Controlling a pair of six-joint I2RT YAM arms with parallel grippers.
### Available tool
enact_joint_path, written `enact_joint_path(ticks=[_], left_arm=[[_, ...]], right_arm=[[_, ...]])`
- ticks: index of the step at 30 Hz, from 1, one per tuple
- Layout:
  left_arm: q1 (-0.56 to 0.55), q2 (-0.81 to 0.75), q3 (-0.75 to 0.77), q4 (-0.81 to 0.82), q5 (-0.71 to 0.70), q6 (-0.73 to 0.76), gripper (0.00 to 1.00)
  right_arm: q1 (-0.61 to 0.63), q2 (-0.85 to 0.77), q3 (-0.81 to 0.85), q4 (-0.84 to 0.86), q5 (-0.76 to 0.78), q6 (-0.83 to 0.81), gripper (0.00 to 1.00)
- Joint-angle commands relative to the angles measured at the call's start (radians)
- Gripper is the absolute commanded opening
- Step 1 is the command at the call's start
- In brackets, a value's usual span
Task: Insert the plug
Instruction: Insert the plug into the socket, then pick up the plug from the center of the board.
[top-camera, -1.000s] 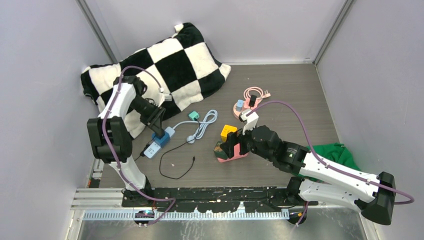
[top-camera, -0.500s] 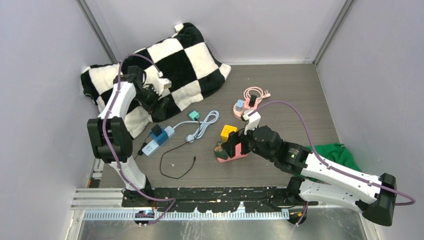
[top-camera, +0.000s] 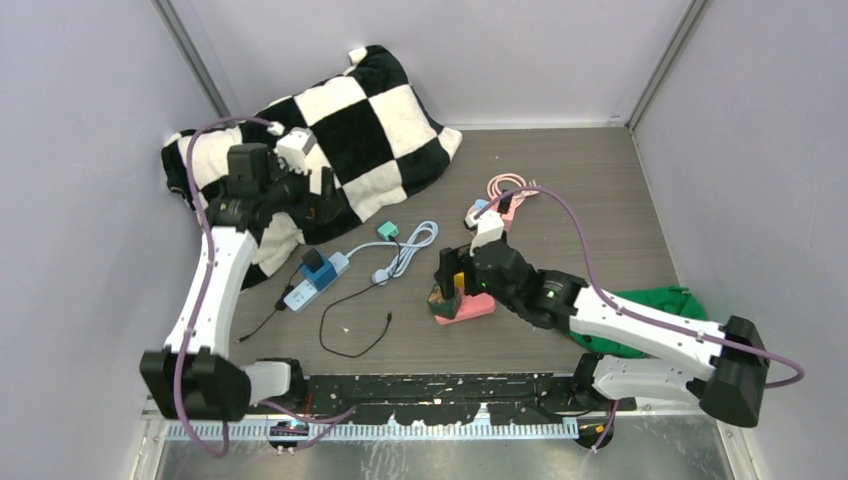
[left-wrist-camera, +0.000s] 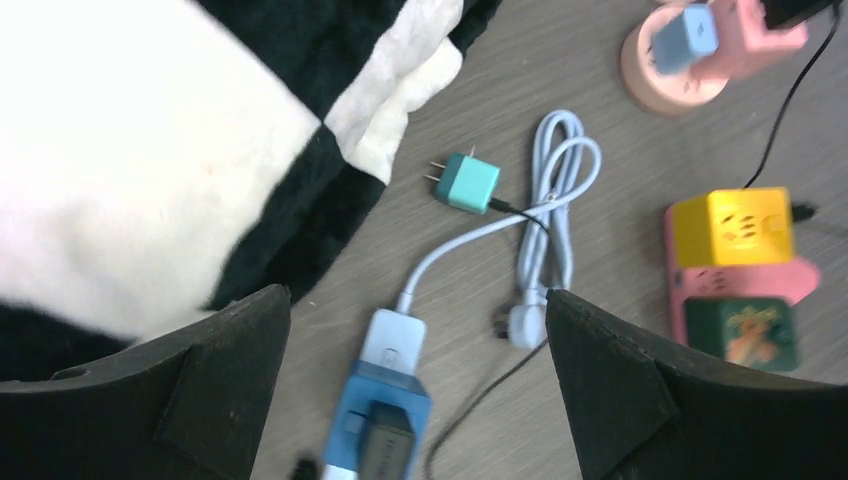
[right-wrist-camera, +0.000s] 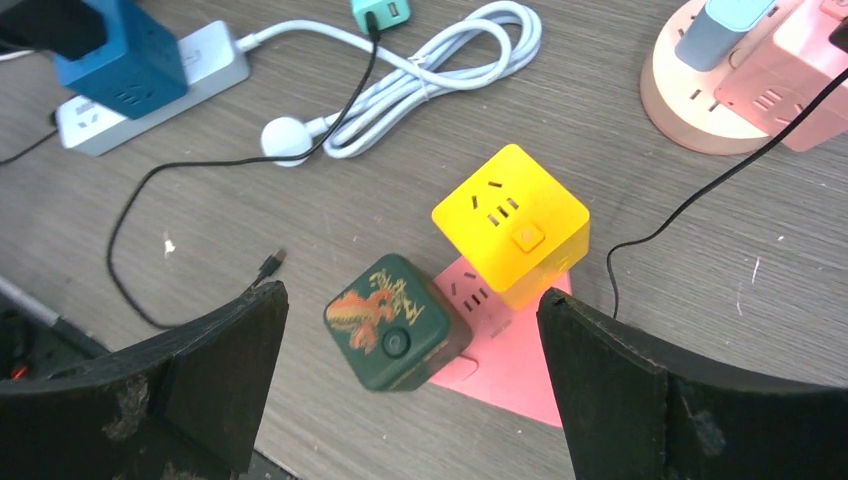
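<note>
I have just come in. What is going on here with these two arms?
The black plug sits on top of the blue cube socket on the white power strip, with nothing gripping it. The left gripper hangs open and empty above the strip, near the checkered pillow. The right gripper hovers open over the green cube and the yellow cube, holding nothing.

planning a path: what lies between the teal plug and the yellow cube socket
A coiled pale blue cable lies between the teal plug and the yellow cube socket, clearest in the left wrist view.
</note>
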Motion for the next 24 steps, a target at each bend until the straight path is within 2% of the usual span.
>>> enact_joint_path(ticks=[1, 5, 11, 14, 19, 24], left_arm=[[0.006, -0.178, -0.173, 0.231, -0.068, -0.432, 1.00], [0.007, -0.355, -0.371, 0.304, -0.113, -0.504, 1.00], [0.006, -0.575, -0.561, 0.364, -0.238, -0.547, 1.00], [-0.019, -0.600, -0.577, 0.327, -0.290, -0.555, 1.00], [-0.059, -0.607, -0.560, 0.289, -0.315, -0.514, 1.00], [-0.098, -0.613, -0.554, 0.252, -0.431, -0.504, 1.00]], right_arm=[[-0.014, 0.121, 0.103, 0.074, 0.079, 0.024, 1.00], [-0.030, 0.268, 0.177, 0.162, 0.003, 0.016, 0.97], [-0.080, 0.509, 0.326, 0.238, -0.058, 0.077, 0.69], [-0.113, 0.601, 0.342, 0.356, -0.093, 0.138, 0.58], [-0.183, 0.768, 0.435, 0.398, -0.099, 0.208, 0.55], [-0.247, 0.899, 0.514, 0.391, -0.148, 0.240, 0.56]])
